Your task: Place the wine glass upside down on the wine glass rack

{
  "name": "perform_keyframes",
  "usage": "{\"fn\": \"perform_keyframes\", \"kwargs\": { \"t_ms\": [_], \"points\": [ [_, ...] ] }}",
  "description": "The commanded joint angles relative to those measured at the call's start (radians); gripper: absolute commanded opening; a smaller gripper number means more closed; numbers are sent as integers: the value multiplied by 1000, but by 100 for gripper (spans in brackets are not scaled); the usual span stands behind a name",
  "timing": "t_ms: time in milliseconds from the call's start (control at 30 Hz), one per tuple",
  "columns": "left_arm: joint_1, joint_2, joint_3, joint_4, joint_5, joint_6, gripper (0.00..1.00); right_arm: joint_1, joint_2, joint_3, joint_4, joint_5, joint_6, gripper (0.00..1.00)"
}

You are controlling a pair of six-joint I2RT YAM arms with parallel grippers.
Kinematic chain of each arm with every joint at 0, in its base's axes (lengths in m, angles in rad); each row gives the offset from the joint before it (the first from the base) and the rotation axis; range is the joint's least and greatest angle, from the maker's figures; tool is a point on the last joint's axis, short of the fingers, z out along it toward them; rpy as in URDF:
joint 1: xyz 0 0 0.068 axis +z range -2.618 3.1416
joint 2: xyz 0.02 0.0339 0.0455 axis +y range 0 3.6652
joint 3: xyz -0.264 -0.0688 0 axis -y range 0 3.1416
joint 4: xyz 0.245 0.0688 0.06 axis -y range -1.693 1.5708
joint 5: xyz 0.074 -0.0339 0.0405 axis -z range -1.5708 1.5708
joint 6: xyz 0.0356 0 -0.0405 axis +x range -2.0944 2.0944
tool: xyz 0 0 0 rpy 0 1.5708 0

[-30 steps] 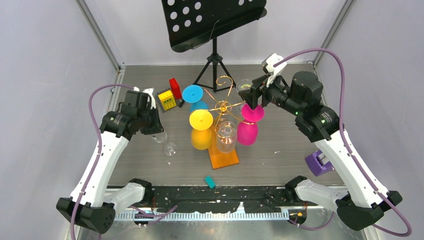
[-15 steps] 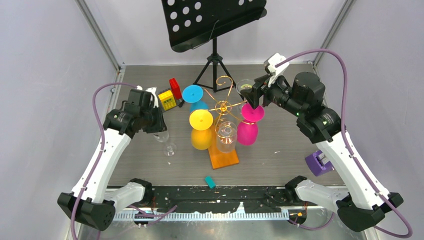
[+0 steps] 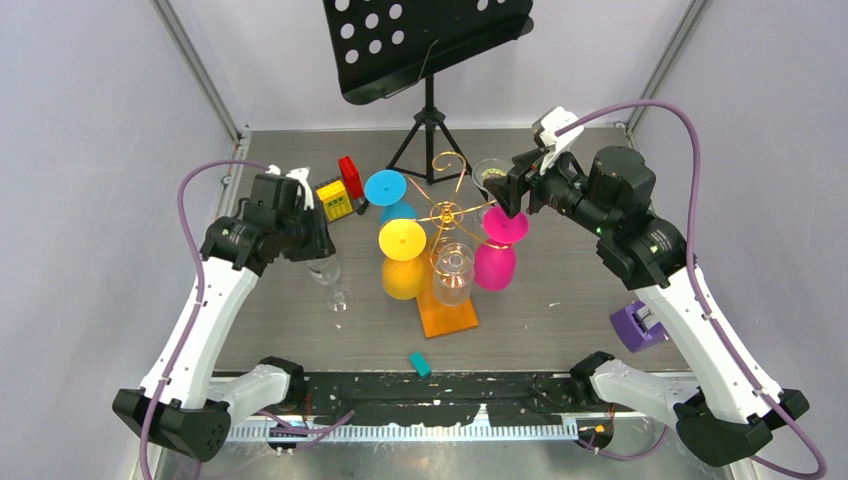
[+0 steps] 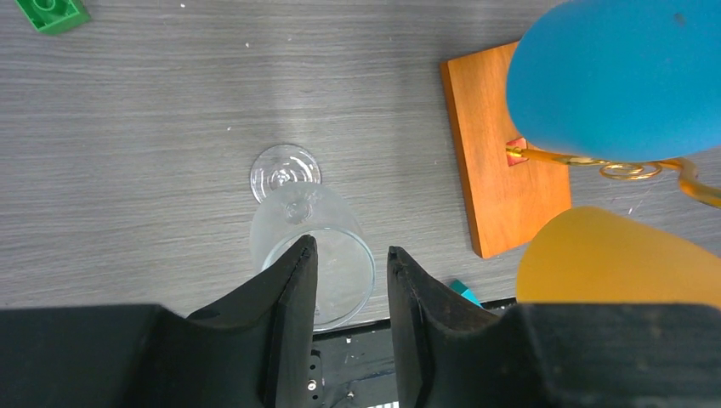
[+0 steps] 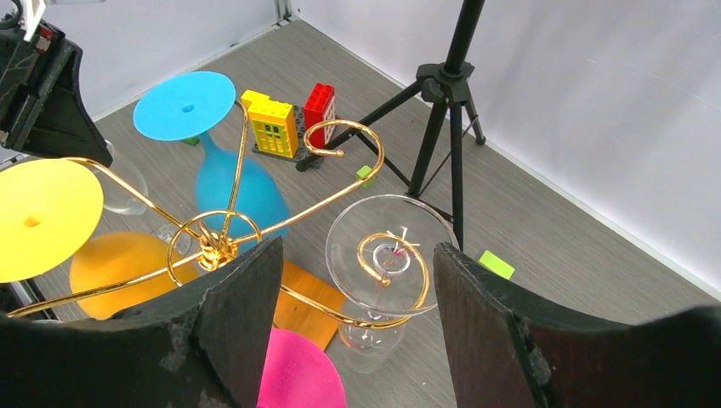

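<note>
Nearest my arms, a teal block lies just in front of the rack's orange base. To the left, the clear wine glass stands foot down on the table, beside the wine glass rack and not on it. My left gripper hovers at the glass's rim, jaws parted by a narrow gap. I cannot tell whether a finger touches the glass.

On the rack's gold arms hang, upside down, a yellow glass, a blue glass, a magenta glass, a front clear glass and a rear clear glass. My right gripper is at the rear clear glass's foot, jaws spread wide, holding nothing.

Beyond stand toy bricks and the black music stand.
</note>
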Motion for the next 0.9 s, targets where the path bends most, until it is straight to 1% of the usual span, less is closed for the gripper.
{"fn": "perform_keyframes", "kwargs": {
  "t_ms": [0,300,433,533,667,733,800,867],
  "points": [
    [-3,-13,61,4,-13,17,36,-1,-22,14,48,17,-2,71],
    [-3,-23,88,-1,11,17,37,-1,-23,17,55,18,3,71],
    [-3,-40,141,-20,15,11,37,-1,-22,26,52,38,14,71],
    [-3,-63,209,-37,-6,4,37,-1,10,100,-2,40,40,71],
    [-3,-101,301,-25,-10,-3,37,-1,94,233,-128,42,54,70],
    [-3,-121,330,-2,20,0,35,-1,131,291,-180,59,48,70],
    [-3,-140,349,29,79,1,35,-3,166,348,-230,61,34,69],
    [-7,-140,376,53,140,7,34,-3,198,399,-281,26,16,68]
  ]
}}
